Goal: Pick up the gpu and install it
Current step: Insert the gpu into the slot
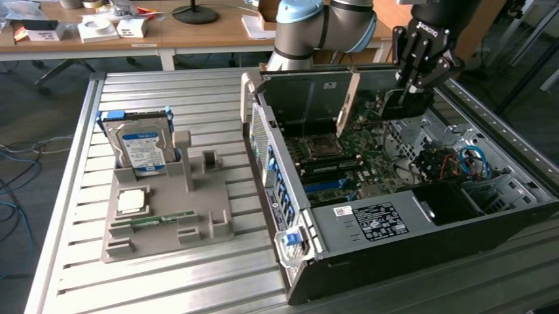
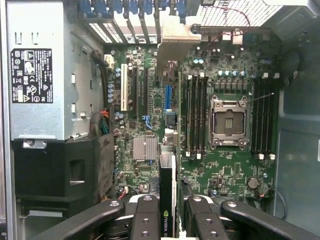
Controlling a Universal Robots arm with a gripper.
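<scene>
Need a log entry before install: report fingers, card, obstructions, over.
Fingers shut on the gpu. Gpu held on edge over the motherboard inside the open computer case, not seated. No obstruction seen under it.

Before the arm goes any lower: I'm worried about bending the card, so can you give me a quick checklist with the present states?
1. The gpu is clamped edge-on in the gripper: ok.
2. The gpu hangs over the open case, above the motherboard: ok.
3. No other card stands in the expansion slots: ok.
4. The gpu's edge is lined up with one slot: cannot tell.
5. The gpu is seated in a slot: not ok, it is above the board.
</scene>
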